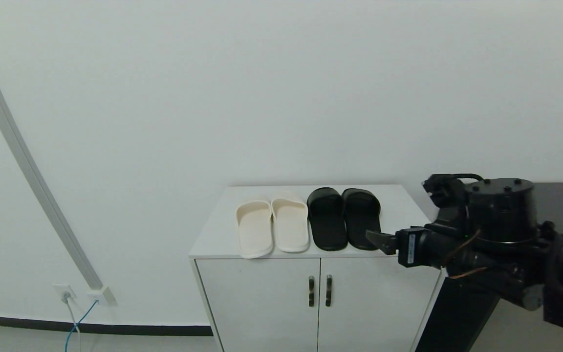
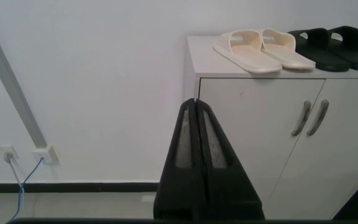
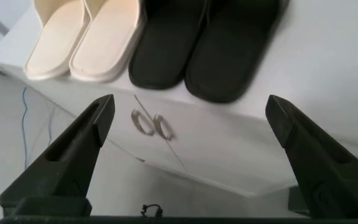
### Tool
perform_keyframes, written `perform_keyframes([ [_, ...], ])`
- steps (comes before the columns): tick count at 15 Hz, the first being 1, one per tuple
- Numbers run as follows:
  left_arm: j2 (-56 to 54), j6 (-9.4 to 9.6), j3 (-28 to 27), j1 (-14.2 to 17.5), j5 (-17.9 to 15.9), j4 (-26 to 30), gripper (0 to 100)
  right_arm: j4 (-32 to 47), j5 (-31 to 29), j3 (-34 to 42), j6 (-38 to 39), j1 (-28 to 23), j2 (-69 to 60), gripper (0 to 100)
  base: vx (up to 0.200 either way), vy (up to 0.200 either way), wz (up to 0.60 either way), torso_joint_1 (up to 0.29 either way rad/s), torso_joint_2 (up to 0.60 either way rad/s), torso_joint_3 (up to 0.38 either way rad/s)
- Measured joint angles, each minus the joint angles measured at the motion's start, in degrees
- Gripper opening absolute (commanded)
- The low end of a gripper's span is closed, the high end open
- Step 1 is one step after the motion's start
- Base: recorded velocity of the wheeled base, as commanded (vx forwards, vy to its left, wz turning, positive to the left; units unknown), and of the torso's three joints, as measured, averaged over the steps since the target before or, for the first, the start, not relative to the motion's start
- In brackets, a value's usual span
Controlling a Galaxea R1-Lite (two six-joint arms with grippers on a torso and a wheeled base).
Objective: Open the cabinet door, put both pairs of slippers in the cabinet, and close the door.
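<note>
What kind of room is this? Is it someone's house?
Probably a room set up like a home entryway, maybe a test room. A white cabinet with closed doors stands against a bare wall, cream slippers and black slippers lie side by side on top, and a wall socket sits low nearby.

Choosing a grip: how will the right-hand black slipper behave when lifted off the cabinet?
The right-hand black slipper looks like thick moulded foam, so probably light and slightly bendy; held by one end, it may droop. Lying flat on the cabinet top, it should slide, not roll or tip, if pushed. Its matte surface likely resists slipping.
</note>
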Motion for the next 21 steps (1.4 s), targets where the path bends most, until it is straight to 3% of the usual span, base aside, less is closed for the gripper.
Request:
perform_keyframes([
  [6, 0.00, 0.00, 0.00, 0.02, -0.05, 0.00, 0, 0.30, -9.96, -19.07, -0.11, 1.23, 17.31, 100, 0.000, 0.000, 0.00, 0.000, 0.00, 0.000],
  [13, 0.00, 0.00, 0.00, 0.00, 0.00, 0.00, 0, 5.86, -16.64, -40.05, -1.49, -1.30, 33.90, 100, 0.000, 0.000, 0.00, 0.000, 0.00, 0.000],
  [21, 0.00, -0.05, 0.00, 0.02, 0.06, 0.00, 0, 5.97, -17.98, -51.74, -5.42, -3.82, 43.91, 100, 0.000, 0.000, 0.00, 0.000, 0.00, 0.000],
])
